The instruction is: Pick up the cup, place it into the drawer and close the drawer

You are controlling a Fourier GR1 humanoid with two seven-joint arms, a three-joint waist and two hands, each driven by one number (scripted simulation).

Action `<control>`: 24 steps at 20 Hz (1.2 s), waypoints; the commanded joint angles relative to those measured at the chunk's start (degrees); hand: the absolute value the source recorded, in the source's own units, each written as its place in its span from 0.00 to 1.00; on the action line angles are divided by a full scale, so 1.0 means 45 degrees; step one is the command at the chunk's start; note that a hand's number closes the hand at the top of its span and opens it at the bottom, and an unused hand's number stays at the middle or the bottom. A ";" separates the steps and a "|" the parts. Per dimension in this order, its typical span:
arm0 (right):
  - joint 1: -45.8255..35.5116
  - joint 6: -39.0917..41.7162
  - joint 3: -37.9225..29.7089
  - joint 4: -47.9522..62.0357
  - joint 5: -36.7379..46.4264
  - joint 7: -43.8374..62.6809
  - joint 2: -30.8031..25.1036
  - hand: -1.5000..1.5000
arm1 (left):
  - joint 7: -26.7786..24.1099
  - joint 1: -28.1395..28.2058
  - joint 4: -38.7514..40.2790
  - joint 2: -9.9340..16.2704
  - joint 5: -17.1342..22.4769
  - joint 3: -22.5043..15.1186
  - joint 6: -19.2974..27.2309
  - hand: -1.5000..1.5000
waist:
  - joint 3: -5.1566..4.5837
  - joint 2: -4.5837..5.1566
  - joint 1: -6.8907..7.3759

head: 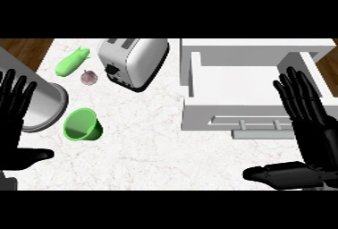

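Note:
A green cup lies tipped on the white marble counter at the left, its mouth facing up-left. The white drawer stands pulled open at the right, its inside bare and its handle along the near front. My left hand is open at the left edge, fingers up, just left of the cup and apart from it. My right hand is open at the right edge, fingers straight over the drawer's right side, thumb pointing left below the drawer front.
A silver toaster lies at the back middle. A green vegetable and a small purplish garlic bulb sit left of it. A grey metal pot stands beside the left hand, just up-left of the cup.

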 commanded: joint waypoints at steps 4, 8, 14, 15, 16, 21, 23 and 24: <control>-0.0311 0.0222 -0.0120 0.0283 -0.0027 -0.0094 0.0095 0.00 | -0.1114 -0.0739 0.3201 0.0217 -0.0901 0.0190 -0.0335 0.00 | 0.0013 -0.0014 -0.0054; -0.1521 0.0428 -0.0420 0.1499 0.0053 -0.0196 -0.0139 0.00 | -0.2261 -0.0863 0.5014 0.0441 -0.1299 0.0332 -0.0962 0.00 | 0.0012 -0.0007 -0.0018; -0.1739 0.0772 -0.1182 0.2097 -0.0353 -0.0753 -0.0411 0.00 | -0.3597 -0.1839 0.7808 0.0712 -0.2172 0.0647 -0.0586 0.00 | 0.0013 -0.0003 -0.0060; -0.1972 0.0957 -0.1651 0.1404 -0.0900 0.0027 -0.0902 0.00 | -0.4931 -0.0322 0.7628 0.0110 -0.2607 0.0376 -0.0849 0.00 | 0.0010 -0.0012 -0.0047; -0.2898 0.0747 -0.1517 0.2027 -0.0873 0.0480 -0.0782 0.00 | -0.4424 -0.0572 0.7643 0.0521 -0.2472 0.0643 -0.0692 0.00 | 0.0011 -0.0012 0.0004; -0.2956 0.0289 -0.0861 0.2368 0.0109 0.0005 -0.0261 0.00 | -0.6968 -0.2640 1.2685 0.1263 -0.3065 0.1021 -0.1439 0.00 | -0.0003 0.0034 -0.0107; -0.2938 0.0568 -0.1293 0.1674 -0.0562 0.0767 -0.0603 0.00 | -0.7339 -0.1986 1.2692 0.1031 -0.3249 0.0791 -0.1358 0.00 | 0.0005 -0.0003 -0.0066; -0.2602 0.0134 -0.0950 0.1451 -0.0169 0.0713 -0.0162 0.00 | -0.7867 -0.2182 1.3322 0.0967 -0.3311 0.0784 -0.1420 0.00 | 0.0005 -0.0003 -0.0075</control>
